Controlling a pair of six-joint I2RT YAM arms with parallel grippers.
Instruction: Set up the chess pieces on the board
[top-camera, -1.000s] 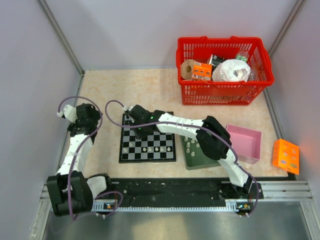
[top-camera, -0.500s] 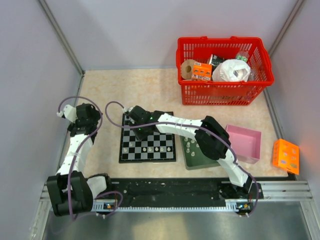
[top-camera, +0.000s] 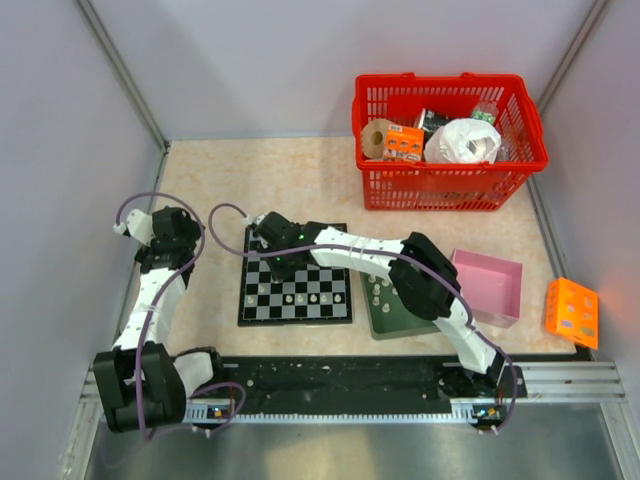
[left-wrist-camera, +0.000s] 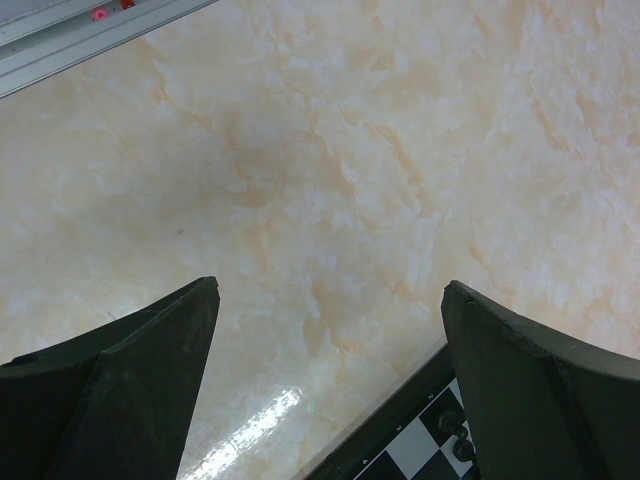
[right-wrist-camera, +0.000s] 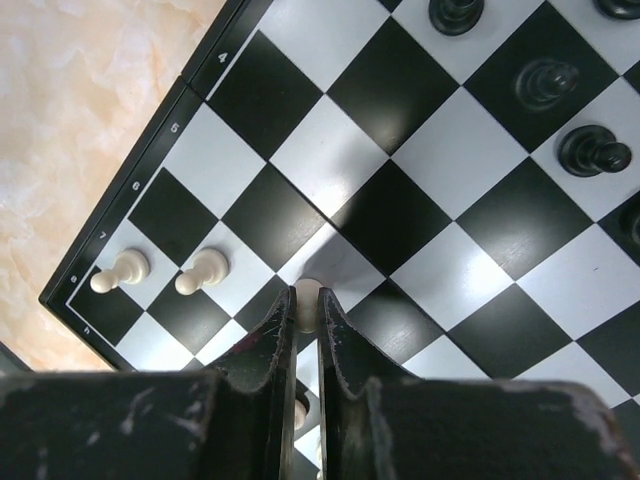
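Observation:
The board (top-camera: 258, 312) lies in the middle of the table. My right gripper (top-camera: 272, 262) reaches over its far left part. In the right wrist view the right gripper (right-wrist-camera: 307, 300) is shut on a whitish chess piece (right-wrist-camera: 307, 290), just above a square near the board's edge. Two white pawns (right-wrist-camera: 127, 268) (right-wrist-camera: 203, 268) stand to its left, and black pieces (right-wrist-camera: 592, 152) stand at the upper right. My left gripper (left-wrist-camera: 330, 288) is open over bare table, left of the board's corner (left-wrist-camera: 400, 440), with nothing between its fingers.
A dark green tray (top-camera: 395, 305) holding whitish pieces sits right of the board. A pink box (top-camera: 490, 285) and an orange box (top-camera: 572, 312) lie further right. A red basket (top-camera: 450, 140) full of items stands at the back right.
My right gripper's jaws have closed onto the whitish piece, and the wrist has shifted slightly left over the board. The left arm has not moved.

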